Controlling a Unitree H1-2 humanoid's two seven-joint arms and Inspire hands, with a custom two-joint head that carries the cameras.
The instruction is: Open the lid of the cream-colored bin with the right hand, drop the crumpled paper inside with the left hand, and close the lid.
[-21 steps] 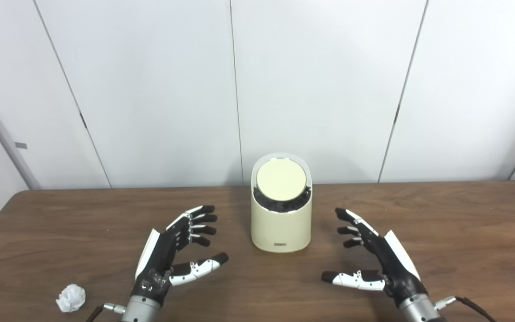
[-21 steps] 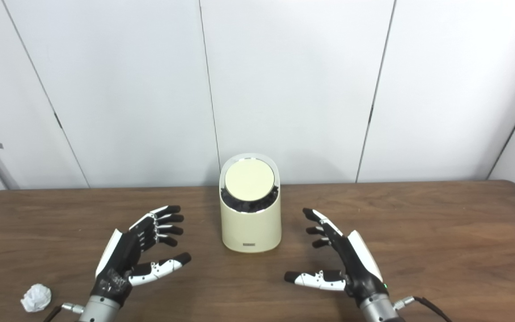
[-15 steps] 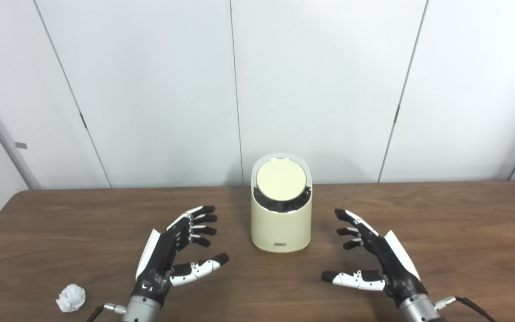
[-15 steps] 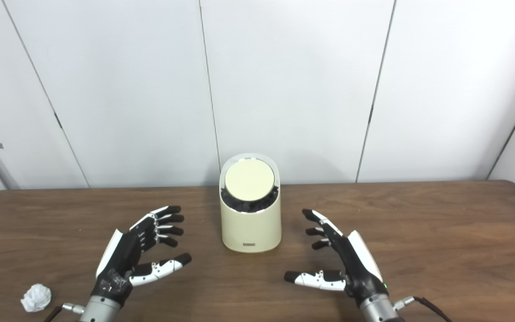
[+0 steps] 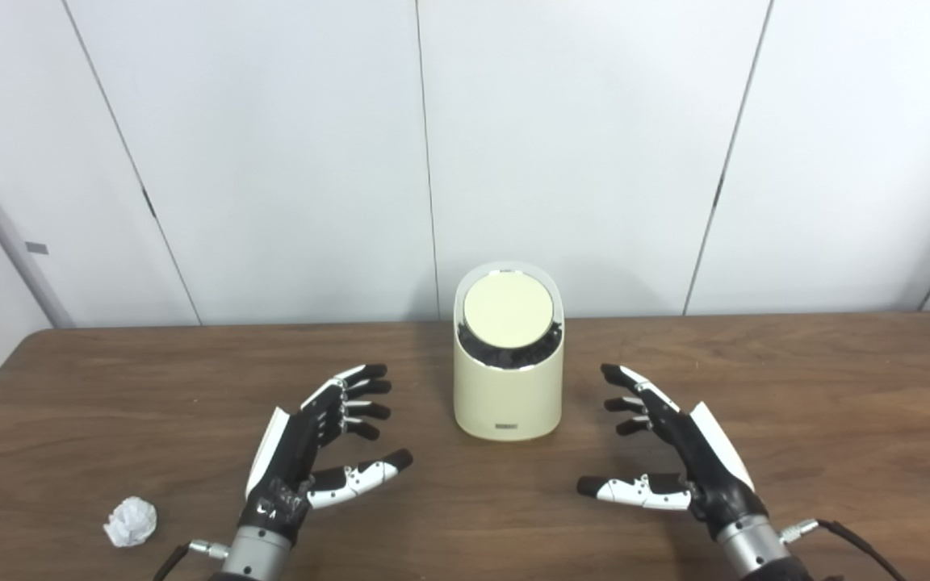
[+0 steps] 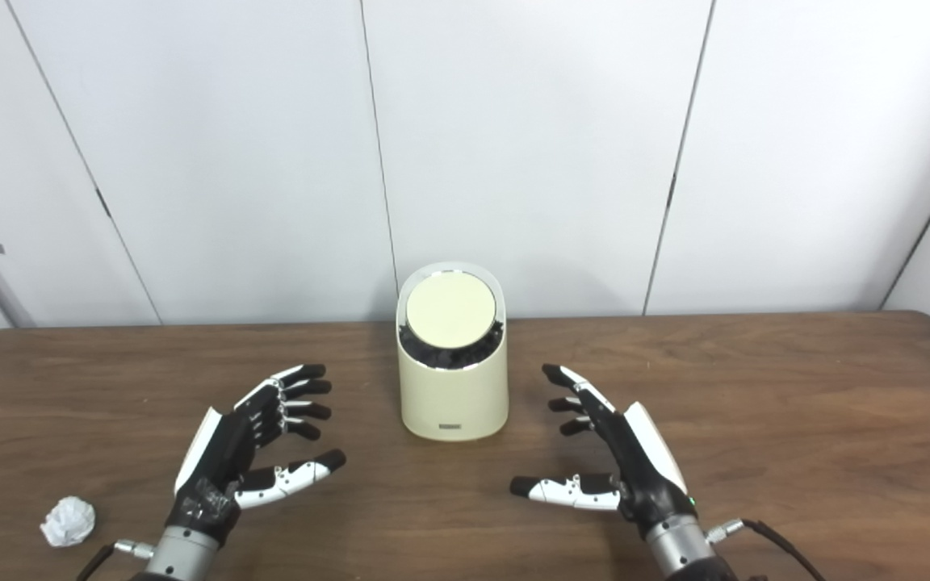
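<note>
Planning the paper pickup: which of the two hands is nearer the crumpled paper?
The left hand. The crumpled paper lies just left of its wrist, while the right hand sits to the right of the cream-colored bin.

A plain lab or office test room: white wall panels (image 5: 562,145) with dark seams run from 9 to 3 o'clock behind a wood-grain table (image 5: 836,387).

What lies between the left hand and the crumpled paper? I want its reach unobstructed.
Only bare table separates the left hand from the crumpled paper; both eye views show this.
</note>
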